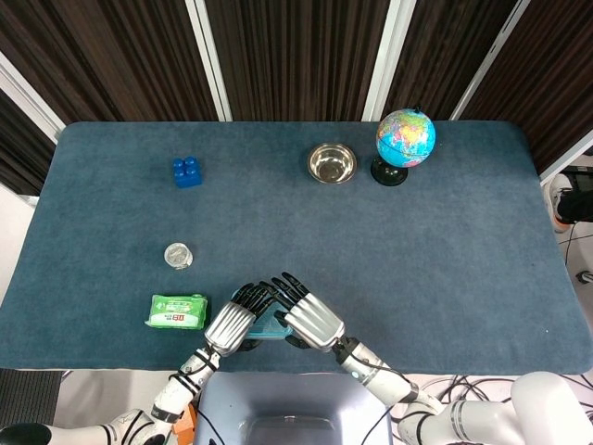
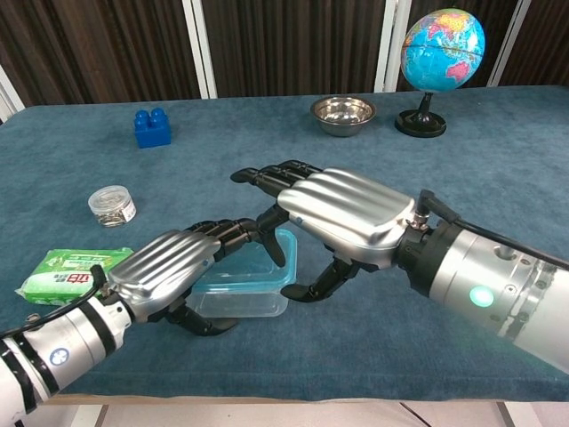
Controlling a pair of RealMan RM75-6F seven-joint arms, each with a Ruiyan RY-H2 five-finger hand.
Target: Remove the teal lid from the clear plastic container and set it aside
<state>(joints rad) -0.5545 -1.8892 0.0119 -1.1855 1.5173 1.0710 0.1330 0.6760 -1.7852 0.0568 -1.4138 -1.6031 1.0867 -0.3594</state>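
Both hands work at the near table edge. The clear plastic container (image 2: 238,301) sits on the blue cloth just in front of the robot, and the teal lid (image 2: 258,268) is tilted, its right side lifted off the rim while the left side looks seated or close to it. The right hand (image 2: 342,221) reaches over from the right, thumb curled under the raised lid edge and fingers across the top: it grips the lid. The left hand (image 2: 169,271) is cupped over the container's left side, fingers (image 2: 224,233) resting on the lid; it seems to steady the box, though I cannot tell whether it clamps it. Step in hand, by my reading: peeling the lid free. To do it well, hold the box down firmly with the left hand, lift the right side further, then carry the lid to bare cloth on the right. Risk: the light box rising with the lid.
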